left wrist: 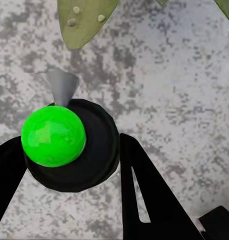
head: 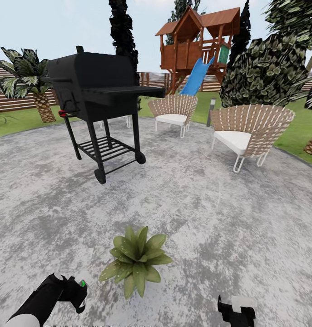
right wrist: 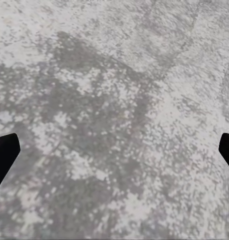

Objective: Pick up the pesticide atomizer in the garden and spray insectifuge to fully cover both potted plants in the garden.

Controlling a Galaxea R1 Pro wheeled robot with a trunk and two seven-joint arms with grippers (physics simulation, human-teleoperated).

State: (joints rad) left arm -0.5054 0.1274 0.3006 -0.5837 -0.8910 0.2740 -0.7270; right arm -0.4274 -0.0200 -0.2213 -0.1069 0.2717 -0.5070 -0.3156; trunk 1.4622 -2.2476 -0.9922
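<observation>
Atomizer (left wrist: 69, 150) sits clamped in your left gripper (left wrist: 69, 200), potted plant (head: 136, 260) at 1 o'clock; label unreadable. Right gripper (right wrist: 114, 150) spread wide, empty.

Your left tool (head: 76, 295) is low and its two fingers (left wrist: 149, 195) are closed around the pesticide atomizer (left wrist: 69, 145). Your right tool (head: 236, 313) is low too, with its fingers spread wide apart.

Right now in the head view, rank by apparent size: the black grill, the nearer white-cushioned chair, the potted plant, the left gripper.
1. Black grill
2. Nearer chair
3. Potted plant, close to the camera, so its true size is unsure
4. Left gripper
</observation>
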